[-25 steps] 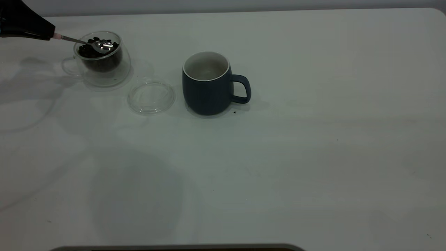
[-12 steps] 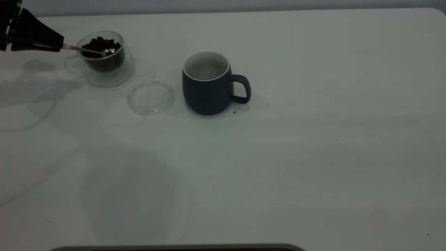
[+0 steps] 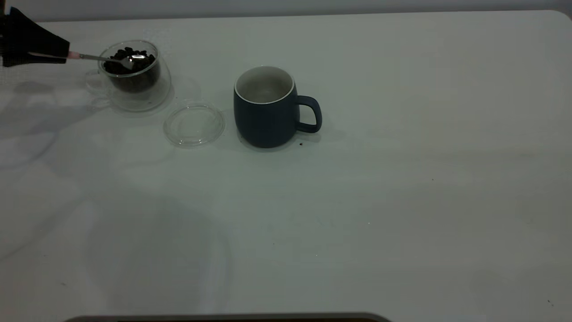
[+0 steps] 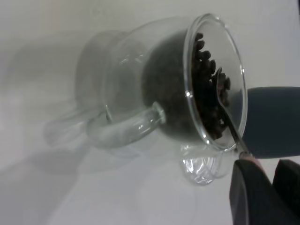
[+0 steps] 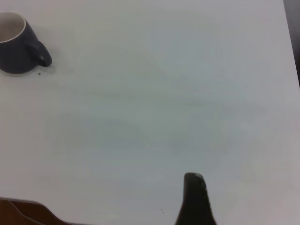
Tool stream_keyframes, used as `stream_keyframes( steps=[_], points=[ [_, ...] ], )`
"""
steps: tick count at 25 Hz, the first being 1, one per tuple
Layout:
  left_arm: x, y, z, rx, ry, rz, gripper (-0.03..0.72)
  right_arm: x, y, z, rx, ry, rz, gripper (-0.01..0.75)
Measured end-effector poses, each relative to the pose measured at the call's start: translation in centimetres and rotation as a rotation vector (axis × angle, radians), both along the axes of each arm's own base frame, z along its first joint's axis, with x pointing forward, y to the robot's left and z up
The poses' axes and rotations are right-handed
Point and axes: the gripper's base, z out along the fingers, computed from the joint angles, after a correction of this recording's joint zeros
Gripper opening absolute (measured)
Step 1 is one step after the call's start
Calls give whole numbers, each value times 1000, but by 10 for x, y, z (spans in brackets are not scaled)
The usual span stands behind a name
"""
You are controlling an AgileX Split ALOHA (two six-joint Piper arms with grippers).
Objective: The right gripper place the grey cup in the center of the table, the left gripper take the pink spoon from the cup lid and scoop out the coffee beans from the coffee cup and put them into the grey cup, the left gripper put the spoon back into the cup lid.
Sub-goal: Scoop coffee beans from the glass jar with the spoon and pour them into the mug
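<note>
My left gripper point(image 3: 66, 54) is at the table's far left, shut on the pink spoon point(image 3: 89, 57) by its pale pink handle end point(image 4: 247, 158). The spoon's metal bowl point(image 3: 132, 60) lies at the top of the coffee beans point(image 3: 129, 71) inside the clear glass coffee cup point(image 3: 134, 96). Whether beans lie in the bowl I cannot tell. The glass cup lid point(image 3: 193, 124) lies flat between that cup and the grey cup point(image 3: 263, 120), which stands upright with its handle to the right and a pale, bare inside. My right gripper point(image 5: 194, 190) is off to the side above bare table point(image 3: 402, 201).
A small dark crumb point(image 3: 300, 144) lies by the grey cup's base. The table's rounded corner point(image 3: 564, 15) is at the far right. A dark edge point(image 3: 223, 318) runs along the bottom of the exterior view.
The left gripper pushed right and dipped the spoon into the beans, then drew back left and up, so the shiny bowl shows again. The coffee cup shifted slightly right.
</note>
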Motion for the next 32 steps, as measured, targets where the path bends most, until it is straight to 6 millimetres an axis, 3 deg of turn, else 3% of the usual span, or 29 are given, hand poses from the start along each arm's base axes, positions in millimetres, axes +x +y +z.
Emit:
stream_keyframes(
  steps=[7, 32],
  points=[
    [-2, -2, -20, -74, 36, 34, 116, 0, 0, 0, 0, 0, 0, 591],
    [-6, 21, -20, -163, 60, 154, 115, 0, 0, 0, 0, 0, 0, 591]
  ],
)
